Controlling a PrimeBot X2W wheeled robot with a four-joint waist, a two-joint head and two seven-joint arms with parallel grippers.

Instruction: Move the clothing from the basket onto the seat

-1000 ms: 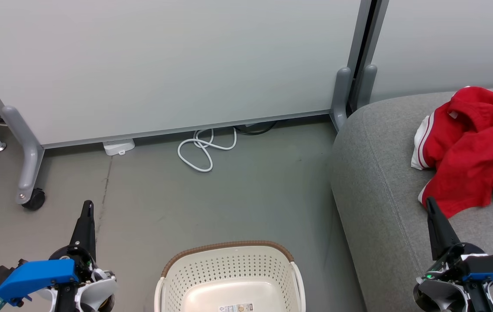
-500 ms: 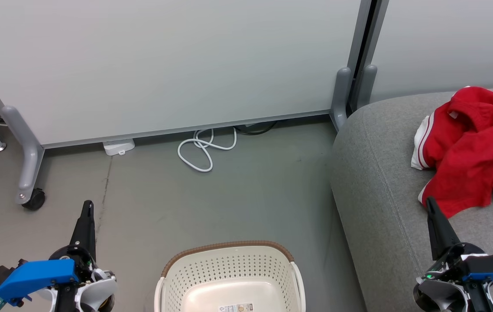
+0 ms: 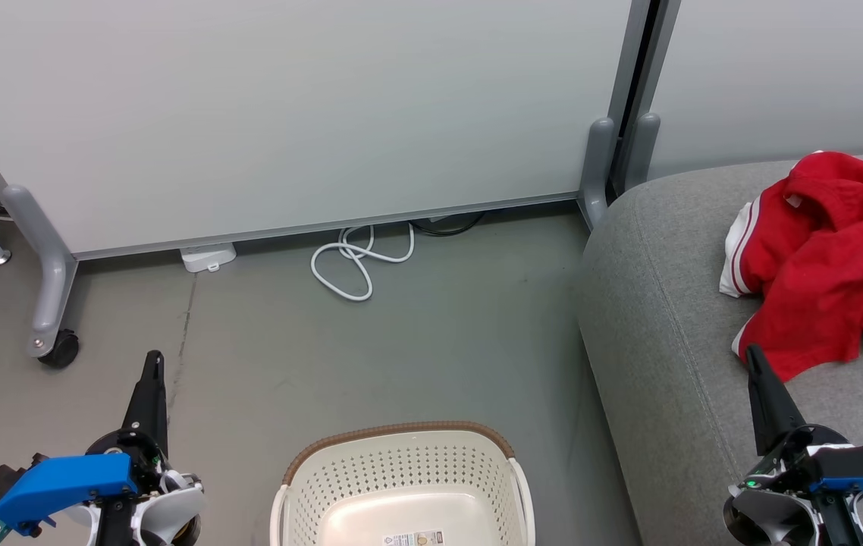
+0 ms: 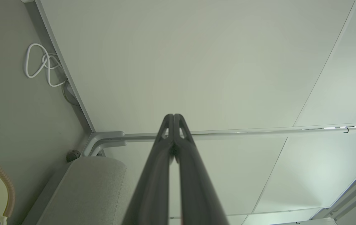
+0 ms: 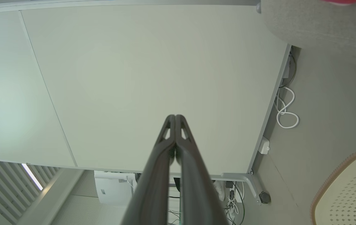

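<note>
Grey seat (image 3: 666,326) — red clothing (image 3: 830,262) heaped atop

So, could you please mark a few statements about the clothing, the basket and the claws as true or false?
1. The clothing lies on the seat. True.
2. The basket holds a garment. False: its visible bottom bears just a label sticker.
3. The left claw and the right claw are both shut. True.
4. The right claw grips the clothing. False: it is shut on nothing.
5. The basket stands on the seat. False: it stands on the floor beside it.
</note>
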